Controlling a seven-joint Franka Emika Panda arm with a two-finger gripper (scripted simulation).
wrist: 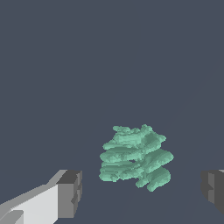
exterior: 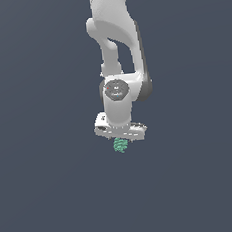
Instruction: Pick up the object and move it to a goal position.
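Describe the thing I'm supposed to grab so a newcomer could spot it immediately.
Follow the white arm down to its gripper. Just beneath sits the object, a small teal-green knobbly cluster, the only coloured thing on the plain dark floor.

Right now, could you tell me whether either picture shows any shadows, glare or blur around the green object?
In the exterior view, lighting is flat: the teal lumpy cluster under the white pincer casts no visible shadow, with no glare or blur. In the wrist view, the cluster is sharp, shaded only between its knobs; the dark fingertips look crisp too.
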